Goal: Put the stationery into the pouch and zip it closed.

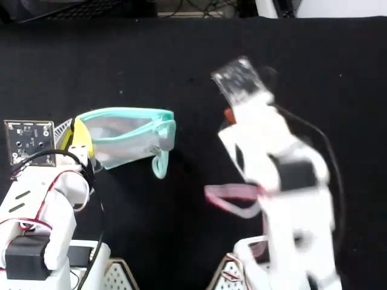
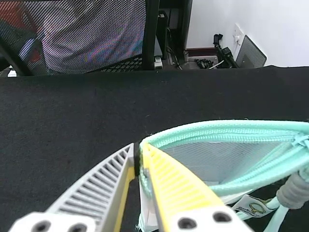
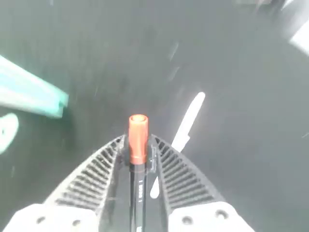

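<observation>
Right tool [image 3: 137, 143]: clenched on a red-capped pen [image 3: 137, 126], cap protruding past the tips, held over the black worktop [image 3: 241, 72]; the right wrist view adds a slim white item [image 3: 189, 120] lying beyond. Left tool [image 2: 139, 151]: pinched shut on the end seam of the teal-trimmed mesh pouch [image 2: 227, 150], as the left wrist view shows. The high view places the pouch on the left arm's side, mouth open, well apart from the right arm.
</observation>
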